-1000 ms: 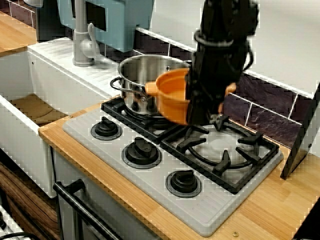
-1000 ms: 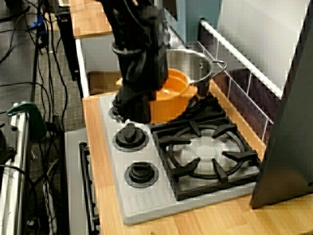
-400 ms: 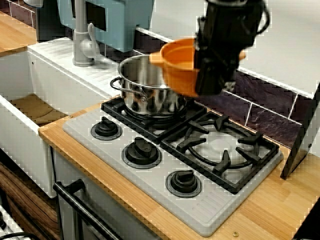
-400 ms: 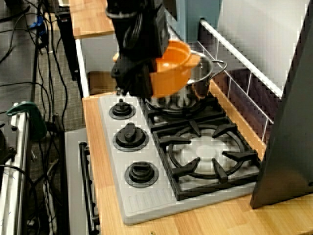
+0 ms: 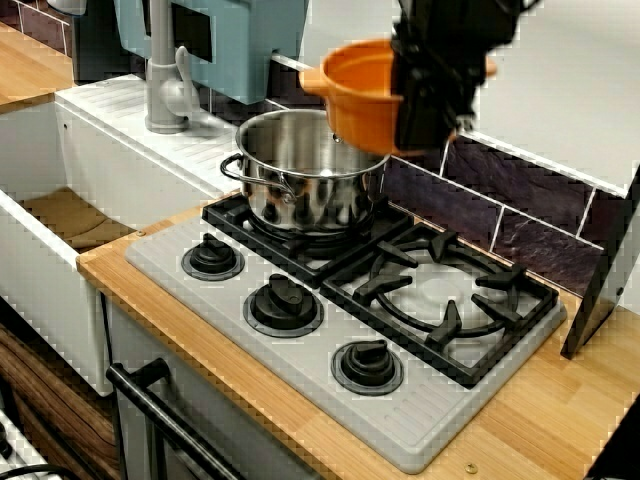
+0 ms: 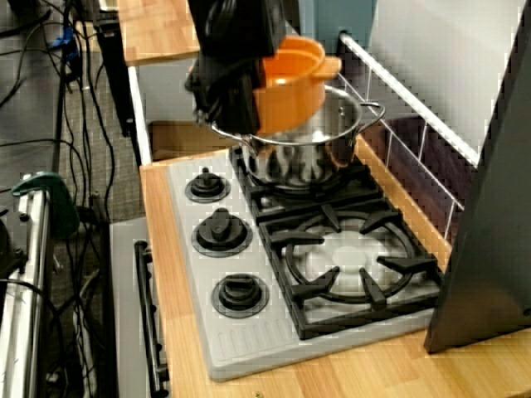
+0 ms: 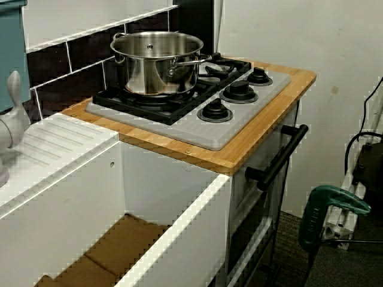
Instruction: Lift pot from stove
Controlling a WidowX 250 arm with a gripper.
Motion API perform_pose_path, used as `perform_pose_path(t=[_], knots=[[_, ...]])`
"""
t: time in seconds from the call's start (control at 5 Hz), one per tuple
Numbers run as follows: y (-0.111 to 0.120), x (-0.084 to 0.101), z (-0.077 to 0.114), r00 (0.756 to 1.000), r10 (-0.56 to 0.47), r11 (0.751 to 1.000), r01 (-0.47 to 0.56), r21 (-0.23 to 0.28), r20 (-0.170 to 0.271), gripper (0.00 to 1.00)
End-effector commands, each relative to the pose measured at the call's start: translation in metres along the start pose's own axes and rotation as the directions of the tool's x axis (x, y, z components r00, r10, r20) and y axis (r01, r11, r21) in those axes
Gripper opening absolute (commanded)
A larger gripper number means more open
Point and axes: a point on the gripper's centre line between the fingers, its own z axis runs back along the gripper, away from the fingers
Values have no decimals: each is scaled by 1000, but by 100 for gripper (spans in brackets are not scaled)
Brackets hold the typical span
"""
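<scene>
The orange pot point(image 5: 355, 90) hangs tilted in the air, well above the stove point(image 5: 440, 420) and to the right of the steel pot. My black gripper point(image 5: 422, 125) is shut on its right wall and rim. In the view from the stove's right end the orange pot point(image 6: 292, 83) shows in front of the steel pot's mouth, with the gripper point(image 6: 235, 112) on its near side and the stove point(image 6: 241, 340) below. The view from the sink side shows the stove point(image 7: 203, 128) but neither the orange pot nor the gripper.
A taller shiny steel pot point(image 5: 300, 180) point(image 6: 307, 149) point(image 7: 155, 66) stands on the left burner. The right burner grate point(image 5: 440, 295) is bare. A faucet point(image 5: 165, 80) and white sink point(image 5: 60, 200) lie to the left. A dark panel point(image 5: 605, 270) leans at the right.
The gripper has risen with the orange pot, from beside the steel pot at grate height to higher up beside it, drifting slightly toward the back wall.
</scene>
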Motion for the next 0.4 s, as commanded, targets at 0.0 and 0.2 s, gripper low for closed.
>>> perform_pose_path(t=[0.0,0.2], knots=[[7,-6,41,994,35,999,-36,11,103,0],[11,-9,48,992,46,999,-47,7,114,0]])
